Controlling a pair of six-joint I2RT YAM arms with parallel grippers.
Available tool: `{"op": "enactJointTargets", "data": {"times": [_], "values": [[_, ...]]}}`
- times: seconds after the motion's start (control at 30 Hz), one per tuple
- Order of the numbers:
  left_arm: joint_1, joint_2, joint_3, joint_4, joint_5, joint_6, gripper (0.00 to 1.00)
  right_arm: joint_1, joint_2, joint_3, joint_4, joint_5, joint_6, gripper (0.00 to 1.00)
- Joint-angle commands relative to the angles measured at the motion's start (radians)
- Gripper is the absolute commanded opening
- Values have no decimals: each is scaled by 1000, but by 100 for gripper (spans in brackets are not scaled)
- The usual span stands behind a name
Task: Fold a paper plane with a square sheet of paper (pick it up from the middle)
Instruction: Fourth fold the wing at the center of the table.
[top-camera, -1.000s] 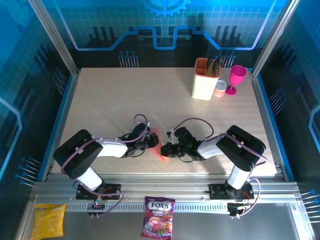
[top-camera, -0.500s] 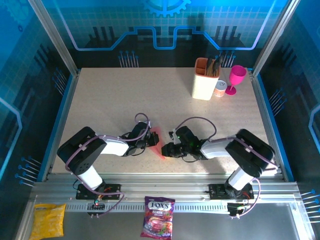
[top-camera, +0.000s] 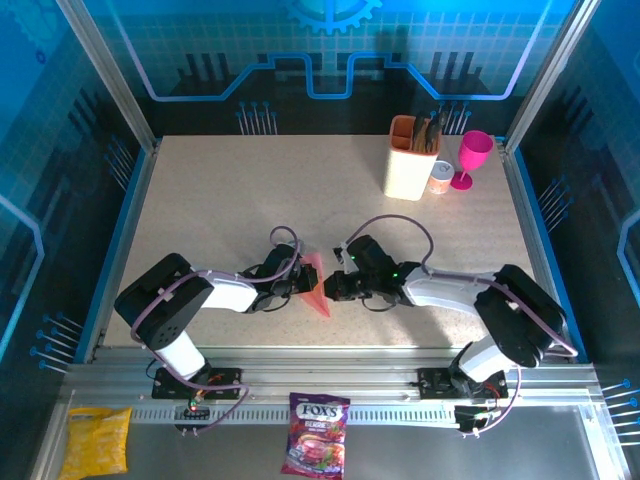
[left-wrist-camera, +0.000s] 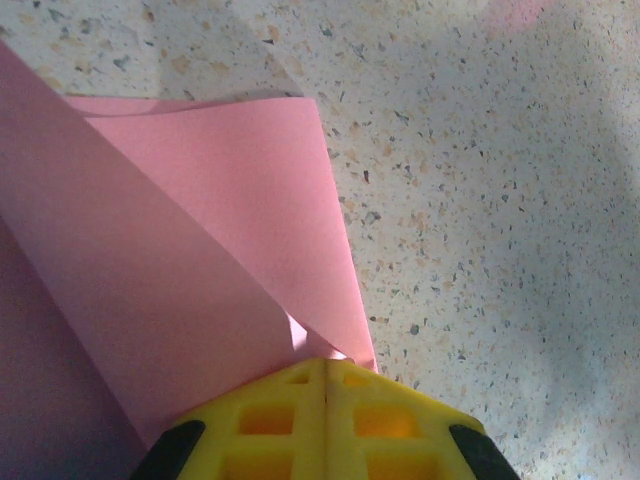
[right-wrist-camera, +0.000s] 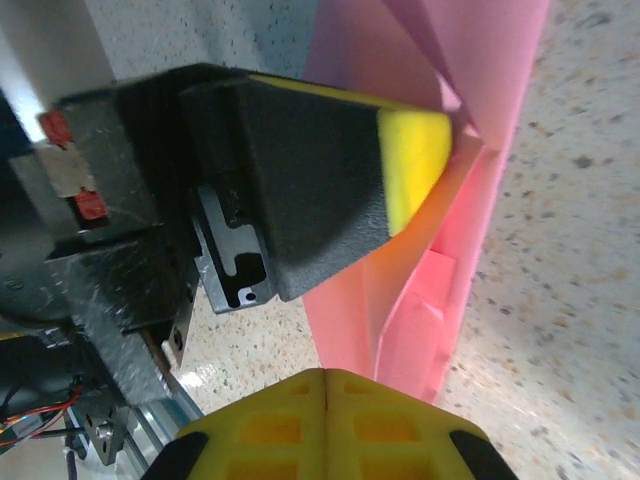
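A speckled beige table: a pink paper plane near its near edge's middle; a cream holder, small tin and magenta goblet at the far right corner.

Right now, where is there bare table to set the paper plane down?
Bare: the far-left half of the table, between the left wall and the utensil holder; also the strip between the goblet and the right arm. Crowded: the near centre, where the left gripper and right gripper meet at the paper plane.
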Motion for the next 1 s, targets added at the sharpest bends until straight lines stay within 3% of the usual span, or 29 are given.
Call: {"op": "enactJointTargets", "data": {"times": [0.0,0.4,0.67,0.97], "values": [[11,24,-20,-50,2,30,0,34,59,42,20,-19,-3,0],[11,27,-24,-51,2,30,0,36,215,47,85,27,30,0],[11,28,-28,-62,-10,28,0,35,202,-52,77,21,30,0],[11,33,-30,-82,-24,24,0,100,144,-117,14,43,-2,0]]}}
